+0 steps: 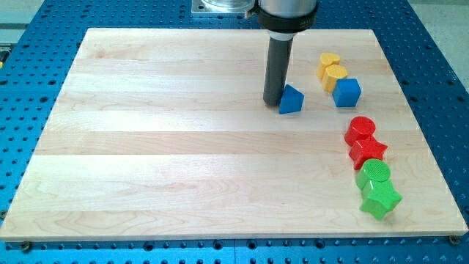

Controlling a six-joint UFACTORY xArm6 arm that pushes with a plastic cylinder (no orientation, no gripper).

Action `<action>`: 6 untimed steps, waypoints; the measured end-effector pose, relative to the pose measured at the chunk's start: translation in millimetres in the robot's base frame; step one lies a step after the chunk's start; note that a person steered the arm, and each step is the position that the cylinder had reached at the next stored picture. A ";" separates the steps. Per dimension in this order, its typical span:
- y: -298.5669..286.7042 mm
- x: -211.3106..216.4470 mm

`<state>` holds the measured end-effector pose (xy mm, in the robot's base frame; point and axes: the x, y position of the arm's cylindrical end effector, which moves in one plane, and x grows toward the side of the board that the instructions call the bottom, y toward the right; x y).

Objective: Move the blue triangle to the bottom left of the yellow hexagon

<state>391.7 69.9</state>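
- In the camera view, a pale wooden table [183, 161] is seen resting on a blue perforated base [44, 15].
- A straight dark rod [278, 66] is seen coming down from the view's top; no fingers are carried by it, so no open or closed state can be told.
- My tip [273, 102] is set on the table, touching or just beside the left side of the blue triangle [292, 100].
- The blue triangle is found in the upper right part of the table, to the view's left of the yellow and blue group.
- A yellow heart-like block [329, 62] is seen at the top of that group, with the yellow hexagon [335, 75] just below it and touching it.
- A blue cube [346, 92] is placed just below and right of the yellow hexagon.
- Further down the right side, a red cylinder [360, 130] and a red star [368, 151] are seen touching.
- Below these, a green cylinder [374, 174] and a green star [380, 199] are lined up close together.
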 end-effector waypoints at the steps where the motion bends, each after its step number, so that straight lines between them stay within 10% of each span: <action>1: -27.1 10.7; 6: 75.7 56.0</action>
